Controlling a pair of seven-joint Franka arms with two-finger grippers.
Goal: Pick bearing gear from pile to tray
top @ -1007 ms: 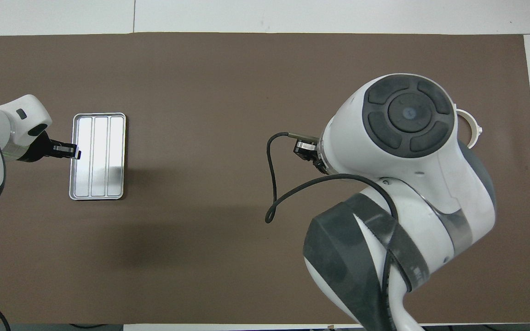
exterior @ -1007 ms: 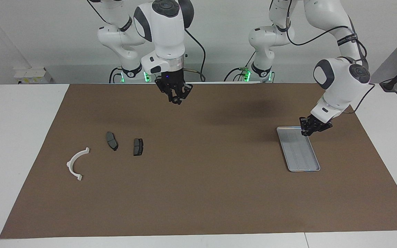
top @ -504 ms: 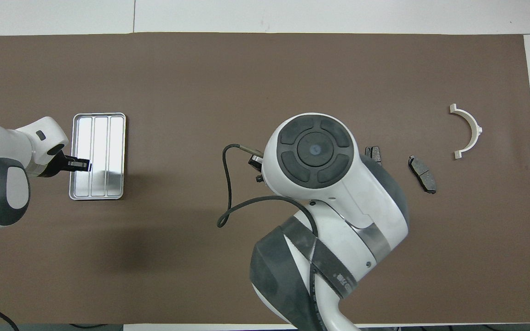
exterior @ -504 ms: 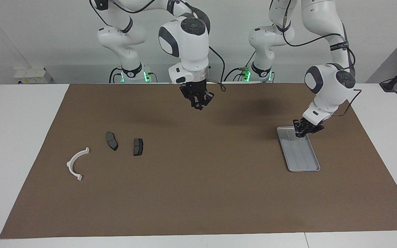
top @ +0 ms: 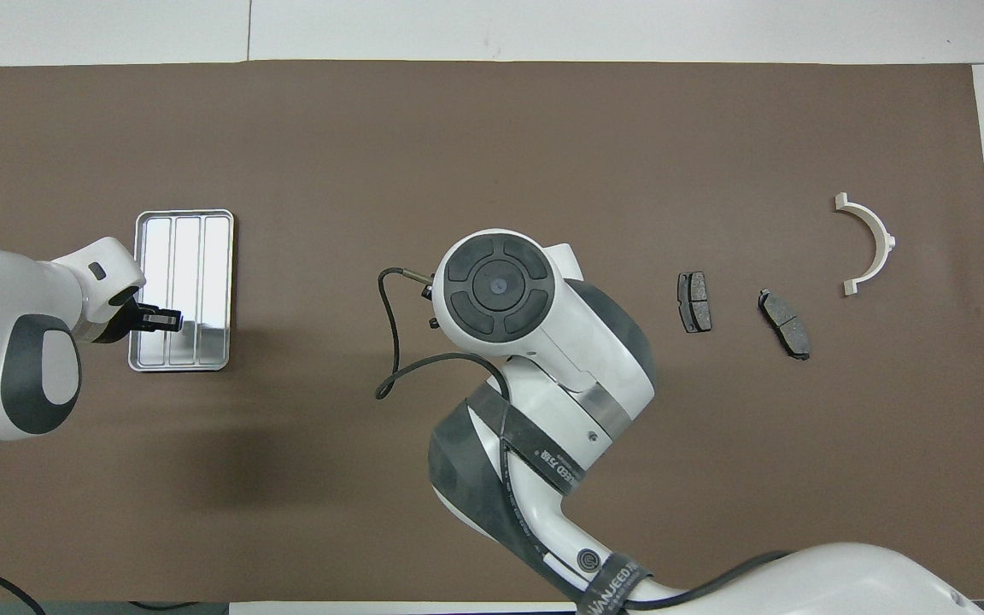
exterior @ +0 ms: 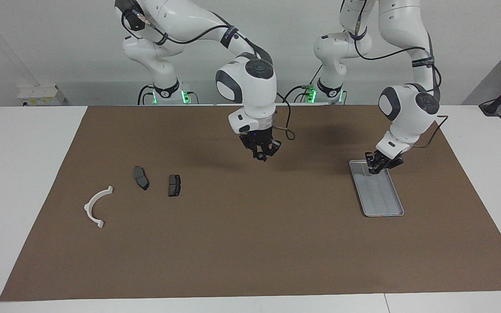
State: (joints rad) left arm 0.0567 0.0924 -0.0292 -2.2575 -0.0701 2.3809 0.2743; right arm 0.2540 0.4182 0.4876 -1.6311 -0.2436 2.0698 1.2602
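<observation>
The silver tray point(exterior: 383, 201) point(top: 187, 256) lies on the brown mat toward the left arm's end. My left gripper point(exterior: 375, 168) point(top: 166, 319) is shut, low over the tray's end nearer the robots. The pile toward the right arm's end shows a white half-ring point(exterior: 88, 208) point(top: 881, 239) and two dark brake pads point(exterior: 141, 177) point(exterior: 174, 185). No bearing gear shows in either view. My right gripper point(exterior: 262, 155) hangs shut over the middle of the mat, with nothing visible between its tips. From overhead its own wrist point(top: 500, 286) hides it.
The brown mat point(exterior: 250, 243) covers most of the white table. The brake pads point(top: 694, 301) point(top: 784, 323) lie nearer the robots than the half-ring. A loose black cable point(top: 389, 342) hangs off the right wrist.
The right arm has swung from over the pile's end to the middle of the mat and come lower. The left gripper has slid from the tray's rim to over its floor.
</observation>
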